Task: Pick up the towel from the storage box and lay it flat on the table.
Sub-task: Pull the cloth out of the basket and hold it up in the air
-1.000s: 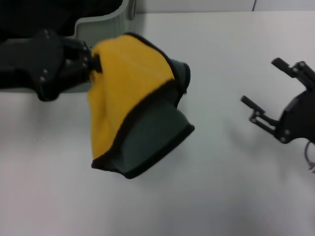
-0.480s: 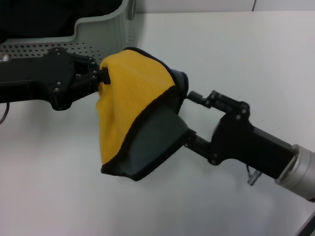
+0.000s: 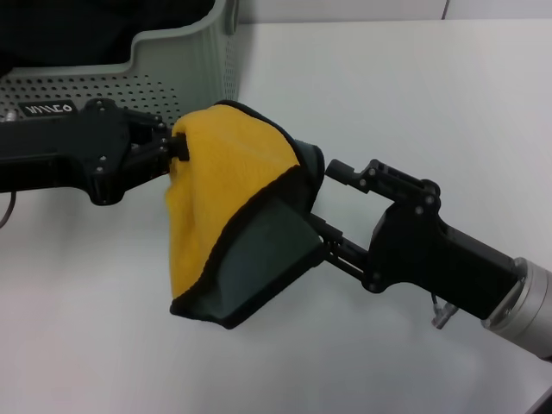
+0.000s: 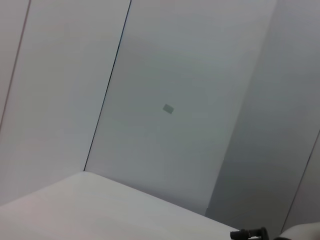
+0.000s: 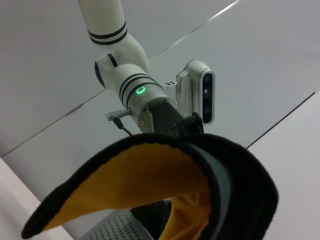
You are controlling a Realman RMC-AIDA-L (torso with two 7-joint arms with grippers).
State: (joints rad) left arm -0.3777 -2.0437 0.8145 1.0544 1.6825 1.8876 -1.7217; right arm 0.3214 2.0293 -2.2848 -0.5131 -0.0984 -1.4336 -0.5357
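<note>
The towel (image 3: 226, 185) hangs folded above the table (image 3: 431, 86), yellow side out, with its dark green side (image 3: 263, 250) below. My left gripper (image 3: 178, 148) is shut on its upper left corner, in front of the storage box (image 3: 185, 53). My right gripper (image 3: 326, 209) is open at the towel's right edge, one finger (image 3: 343, 171) above and one (image 3: 335, 247) below the green fold. In the right wrist view the towel (image 5: 150, 200) fills the lower part, with my left arm (image 5: 135, 87) behind it.
A black fabric mass (image 3: 78, 26) lies in the storage box at the back left. The box's small dark label (image 3: 47, 109) faces me. The left wrist view shows walls, a strip of table (image 4: 100, 210) and part of a black gripper at the lower right.
My right arm has come in from the right, and its open fingers now straddle the towel's right edge. The left gripper and towel have shifted slightly down.
</note>
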